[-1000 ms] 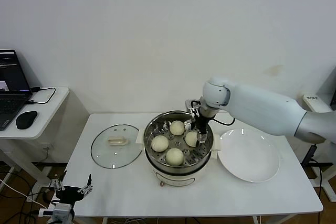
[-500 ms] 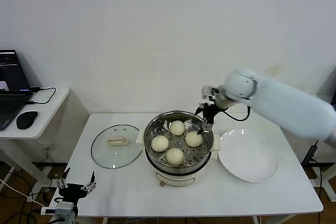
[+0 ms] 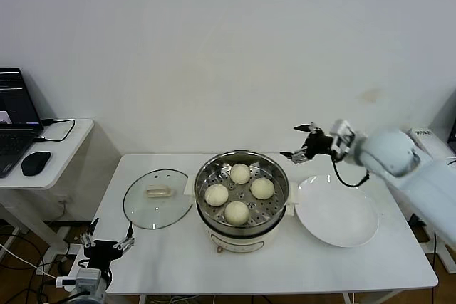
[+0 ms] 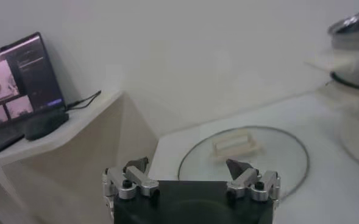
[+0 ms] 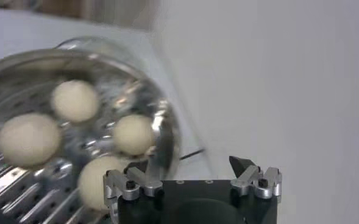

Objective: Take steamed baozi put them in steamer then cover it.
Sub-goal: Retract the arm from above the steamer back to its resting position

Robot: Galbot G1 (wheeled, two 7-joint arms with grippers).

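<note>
Left of the steamer (image 3: 242, 197) I see the cover (image 3: 158, 198) lying flat, handle running left-right; right gripper (image 3: 303, 142) and left gripper (image 3: 107, 245) both spread, empty.

Four baozi (image 3: 240, 191) in steamer (image 3: 242, 236) (cover (image 3: 157, 198) left, plate (image 3: 337, 215) right)

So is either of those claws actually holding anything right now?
No, nothing. The right gripper is open and empty in the air beside the steamer, all four baozi inside. The left gripper is open, low by the table's front corner.
</note>
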